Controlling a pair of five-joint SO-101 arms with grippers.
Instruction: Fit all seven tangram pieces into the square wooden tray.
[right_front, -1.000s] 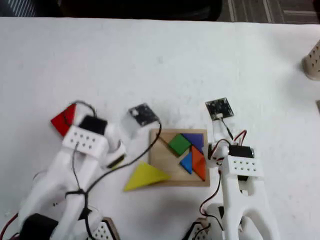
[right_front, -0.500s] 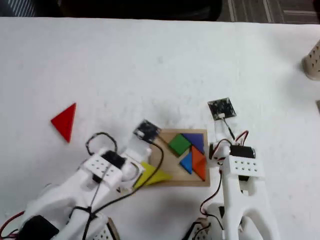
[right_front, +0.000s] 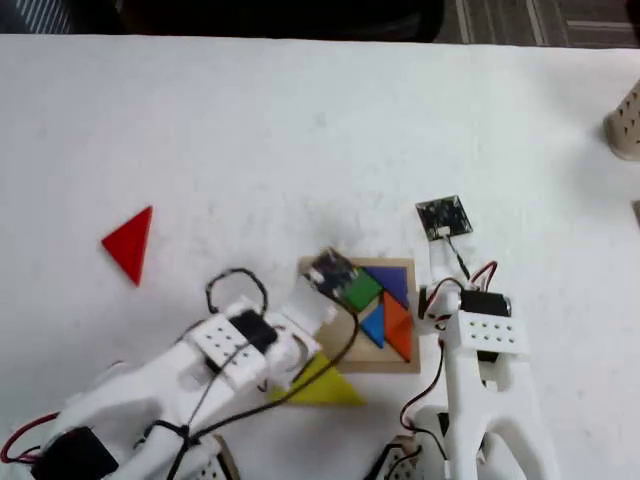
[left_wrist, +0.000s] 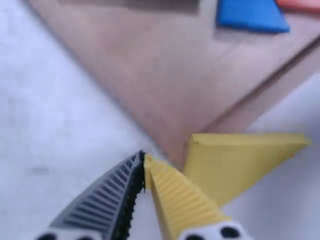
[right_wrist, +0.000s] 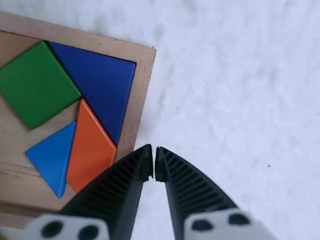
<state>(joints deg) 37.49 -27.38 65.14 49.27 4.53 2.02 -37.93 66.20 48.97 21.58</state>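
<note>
The square wooden tray holds a green square, a dark blue triangle, a small blue triangle and an orange piece. A yellow triangle lies on the table at the tray's front left corner. A red triangle lies far off to the left. My left gripper is shut and empty at the tray's front left, its yellow finger beside the yellow triangle. My right gripper is shut and empty, just outside the tray's right rim.
The left arm leans over the tray's left part, with its cable looping above it. The right arm stands to the right of the tray. A beige holed object sits at the far right edge.
The left arm swung from the red triangle over to the tray's left side. The yellow triangle slid toward the front and right. The right arm kept still.
</note>
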